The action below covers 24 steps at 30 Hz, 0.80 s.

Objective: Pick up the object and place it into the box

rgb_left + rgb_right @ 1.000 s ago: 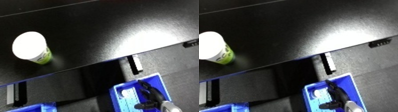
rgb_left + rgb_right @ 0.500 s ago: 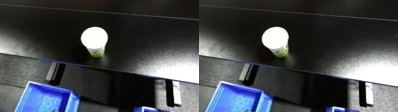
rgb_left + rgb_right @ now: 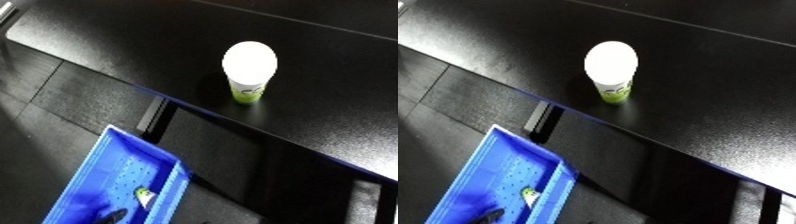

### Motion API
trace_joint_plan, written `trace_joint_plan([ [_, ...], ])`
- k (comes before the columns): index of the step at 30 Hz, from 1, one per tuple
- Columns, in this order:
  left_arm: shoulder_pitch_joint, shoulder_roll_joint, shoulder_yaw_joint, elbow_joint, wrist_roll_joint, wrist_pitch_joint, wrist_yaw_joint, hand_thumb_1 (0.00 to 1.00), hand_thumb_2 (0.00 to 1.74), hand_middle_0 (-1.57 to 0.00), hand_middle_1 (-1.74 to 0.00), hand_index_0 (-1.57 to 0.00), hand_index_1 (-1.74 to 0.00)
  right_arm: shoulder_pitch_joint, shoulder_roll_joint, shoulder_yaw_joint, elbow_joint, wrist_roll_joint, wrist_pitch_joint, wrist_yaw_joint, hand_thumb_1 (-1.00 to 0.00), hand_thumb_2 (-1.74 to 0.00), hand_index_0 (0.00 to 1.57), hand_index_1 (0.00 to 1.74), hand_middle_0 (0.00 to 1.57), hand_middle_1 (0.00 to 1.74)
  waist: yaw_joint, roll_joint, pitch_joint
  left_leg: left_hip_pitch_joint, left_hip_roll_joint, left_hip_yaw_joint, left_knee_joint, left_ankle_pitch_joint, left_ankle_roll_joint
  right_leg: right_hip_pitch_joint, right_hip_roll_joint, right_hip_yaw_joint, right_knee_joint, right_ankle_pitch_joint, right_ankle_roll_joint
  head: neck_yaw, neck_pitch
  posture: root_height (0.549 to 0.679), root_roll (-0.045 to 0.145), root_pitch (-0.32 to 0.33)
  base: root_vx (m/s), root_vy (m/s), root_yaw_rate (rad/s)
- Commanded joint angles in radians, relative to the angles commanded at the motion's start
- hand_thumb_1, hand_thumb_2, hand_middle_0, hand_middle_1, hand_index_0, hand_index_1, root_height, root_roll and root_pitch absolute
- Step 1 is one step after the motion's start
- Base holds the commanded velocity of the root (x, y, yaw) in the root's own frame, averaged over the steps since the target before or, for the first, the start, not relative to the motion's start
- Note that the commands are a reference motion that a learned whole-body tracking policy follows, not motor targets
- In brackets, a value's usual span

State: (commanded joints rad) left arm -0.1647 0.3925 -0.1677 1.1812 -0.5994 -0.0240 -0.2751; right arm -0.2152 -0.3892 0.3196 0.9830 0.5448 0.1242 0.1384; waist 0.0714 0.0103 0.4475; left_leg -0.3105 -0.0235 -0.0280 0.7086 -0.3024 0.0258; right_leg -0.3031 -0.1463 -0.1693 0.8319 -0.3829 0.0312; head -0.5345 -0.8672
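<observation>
At the lower left, a blue bin (image 3: 115, 187) sits below the edge of a black worktop (image 3: 133, 40), its perforated floor holding a small green-and-white item (image 3: 143, 196), with the black fingertips of the left hand beside it. Right of the bin and higher up, a cup (image 3: 248, 71) with a white lid and a green-and-white body stands upright on the worktop, near its front edge and well apart from the bin. Only the left hand's fingertips appear in the eye views, down at the bin, so nothing is grasping the cup.
</observation>
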Motion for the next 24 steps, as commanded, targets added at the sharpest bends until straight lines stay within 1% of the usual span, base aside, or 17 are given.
trace_joint_plan([
  [1, -0.006, 0.002, 0.002, -0.003, -0.003, -0.001, -0.001, 0.00, 0.00, 0.00, 0.00, 0.00, 0.00, -0.003, 0.002, 0.000, 0.017, 0.000, -0.001, 0.004, 0.00, 0.00, 0.00, 0.00, 0.00, 0.00, 0.002, -0.001, 0.000, 0.000, 0.000, -0.001, 0.000, 0.000, -0.0001, 0.002, -0.0002, -0.001, -0.001, 0.000, 0.0003, 0.003, -0.012, 0.631, 0.037, -0.100, 0.007, -0.001, 0.018],
  [2, -0.013, 0.004, 0.004, -0.008, -0.004, -0.004, -0.002, 0.00, 0.00, 0.00, 0.00, 0.00, 0.00, -0.006, 0.003, -0.001, 0.034, 0.001, -0.003, 0.008, 0.00, 0.00, 0.00, 0.00, 0.00, 0.00, 0.003, -0.002, 0.001, 0.000, 0.001, -0.003, -0.001, 0.000, -0.0001, 0.003, -0.0005, -0.003, -0.001, 0.000, 0.0010, 0.017, -0.058, 0.631, 0.036, -0.101, 0.009, 0.002, 0.024],
  [4, -0.023, 0.007, 0.003, -0.026, -0.001, -0.008, -0.005, 0.00, 0.00, 0.00, 0.00, 0.00, 0.00, -0.010, 0.006, -0.001, 0.063, 0.002, -0.010, 0.016, 0.00, 0.00, 0.00, 0.00, 0.00, 0.00, 0.007, -0.003, 0.004, 0.000, 0.002, -0.004, -0.004, 0.000, -0.0001, 0.005, -0.0017, -0.005, -0.003, 0.000, 0.0024, 0.032, -0.098, 0.631, 0.035, -0.101, 0.003, 0.004, 0.028],
  [6, -0.029, 0.009, -0.005, -0.055, 0.003, -0.015, -0.008, 0.00, 0.00, 0.00, 0.00, 0.00, 0.00, -0.010, 0.007, -0.003, 0.085, 0.001, -0.021, 0.024, 0.00, 0.00, 0.00, 0.00, 0.00, 0.00, 0.010, -0.002, 0.009, 0.001, 0.003, -0.006, -0.009, 0.001, -0.0004, 0.007, -0.0037, -0.009, -0.005, 0.001, 0.0044, 0.050, -0.121, 0.631, 0.034, -0.103, 0.003, 0.014, 0.041],
  [8, -0.030, 0.010, -0.014, -0.088, 0.004, -0.022, -0.012, 0.00, 0.00, 0.00, 0.00, 0.00, 0.00, -0.009, 0.006, -0.008, 0.106, -0.005, -0.031, 0.032, 0.00, 0.00, 0.00, 0.00, 0.00, 0.00, 0.015, 0.000, 0.013, 0.003, 0.004, -0.007, -0.015, 0.002, -0.0013, 0.010, -0.0066, -0.012, -0.008, 0.003, 0.0066, 0.064, -0.127, 0.631, 0.034, -0.104, 0.002, 0.019, 0.051],
  [11, -0.032, 0.011, -0.024, -0.135, -0.008, -0.025, -0.022, 0.00, 0.00, 0.00, 0.00, 0.00, 0.00, -0.009, 0.000, -0.017, 0.144, -0.030, -0.044, 0.045, 0.00, 0.00, 0.00, 0.00, 0.00, 0.00, 0.021, 0.004, 0.018, 0.006, 0.004, -0.009, -0.024, 0.005, -0.0034, 0.013, -0.0115, -0.016, -0.015, 0.005, 0.0101, 0.079, -0.120, 0.632, 0.034, -0.103, -0.001, 0.019, 0.057],
  [13, -0.035, 0.011, -0.027, -0.164, -0.025, -0.011, -0.042, 0.00, 0.00, 0.00, 0.00, 0.00, 0.00, -0.010, -0.004, -0.019, 0.165, -0.039, -0.050, 0.050, 0.00, 0.00, 0.00, 0.00, 0.00, 0.00, 0.024, 0.006, 0.020, 0.007, 0.002, -0.010, -0.030, 0.006, -0.0050, 0.016, -0.0138, -0.019, -0.020, 0.007, 0.0117, 0.090, -0.111, 0.633, 0.035, -0.101, -0.008, 0.014, 0.062],
  [16, -0.037, 0.016, -0.036, -0.216, -0.037, 0.016, -0.106, 0.00, 0.00, 0.00, 0.00, 0.00, 0.00, -0.009, -0.010, -0.024, 0.177, -0.032, -0.054, 0.053, 0.00, 0.00, 0.00, 0.00, 0.00, 0.00, 0.028, 0.010, 0.023, 0.008, -0.003, -0.012, -0.032, 0.004, -0.0057, 0.018, -0.0155, -0.022, -0.026, 0.010, 0.0133, 0.112, -0.089, 0.634, 0.035, -0.098, -0.012, 0.011, 0.047],
  [19, -0.031, 0.035, -0.059, -0.296, -0.029, 0.050, -0.197, 0.00, 0.00, 0.00, 0.00, 0.00, 0.00, -0.004, -0.019, -0.032, 0.172, -0.022, -0.055, 0.054, 0.00, 0.00, 0.00, 0.00, 0.00, 0.00, 0.031, 0.016, 0.026, 0.008, -0.007, -0.013, -0.033, 0.001, -0.0062, 0.019, -0.0167, -0.022, -0.030, 0.013, 0.0168, 0.135, -0.069, 0.635, 0.035, -0.096, -0.013, 0.017, 0.020],
  [20, -0.031, 0.035, -0.059, -0.296, -0.029, 0.050, -0.197, 0.00, 0.00, 0.00, 0.00, 0.00, 0.00, -0.004, -0.019, -0.032, 0.172, -0.022, -0.055, 0.054, 0.00, 0.00, 0.00, 0.00, 0.00, 0.00, 0.031, 0.016, 0.026, 0.008, -0.007, -0.013, -0.033, 0.001, -0.0062, 0.019, -0.0167, -0.022, -0.030, 0.013, 0.0168, 0.135, -0.069, 0.635, 0.035, -0.096, -0.011, 0.020, 0.014],
  [21, -0.026, 0.062, -0.087, -0.382, -0.027, 0.089, -0.280, 0.00, 0.00, 0.00, 0.00, 0.00, 0.00, 0.002, -0.027, -0.039, 0.163, -0.013, -0.056, 0.055, 0.00, 0.00, 0.00, 0.00, 0.00, 0.00, 0.032, 0.022, 0.028, 0.009, -0.010, -0.014, -0.035, 0.000, -0.0063, 0.019, -0.0173, -0.022, -0.031, 0.015, 0.0200, 0.147, -0.044, 0.635, 0.035, -0.094, -0.017, 0.026, 0.005],
  [22, -0.026, 0.062, -0.087, -0.382, -0.027, 0.089, -0.280, 0.00, 0.00, 0.00, 0.00, 0.00, 0.00, 0.002, -0.027, -0.039, 0.163, -0.013, -0.056, 0.055, 0.00, 0.00, 0.00, 0.00, 0.00, 0.00, 0.032, 0.022, 0.028, 0.009, -0.010, -0.014, -0.035, 0.000, -0.0063, 0.019, -0.0173, -0.022, -0.031, 0.015, 0.0200, 0.147, -0.044, 0.635, 0.035, -0.094, -0.017, 0.026, 0.005],
  [24, -0.022, 0.104, -0.126, -0.492, -0.036, 0.141, -0.377, 0.00, 0.00, 0.00, 0.00, 0.00, 0.00, 0.008, -0.037, -0.045, 0.152, -0.007, -0.056, 0.057, 0.00, 0.00, 0.00, 0.00, 0.00, 0.00, 0.032, 0.027, 0.031, 0.011, -0.013, -0.016, -0.038, -0.002, -0.0056, 0.018, -0.0182, -0.021, -0.032, 0.017, 0.0237, 0.160, -0.020, 0.635, 0.034, -0.093, -0.017, 0.028, -0.003],
])
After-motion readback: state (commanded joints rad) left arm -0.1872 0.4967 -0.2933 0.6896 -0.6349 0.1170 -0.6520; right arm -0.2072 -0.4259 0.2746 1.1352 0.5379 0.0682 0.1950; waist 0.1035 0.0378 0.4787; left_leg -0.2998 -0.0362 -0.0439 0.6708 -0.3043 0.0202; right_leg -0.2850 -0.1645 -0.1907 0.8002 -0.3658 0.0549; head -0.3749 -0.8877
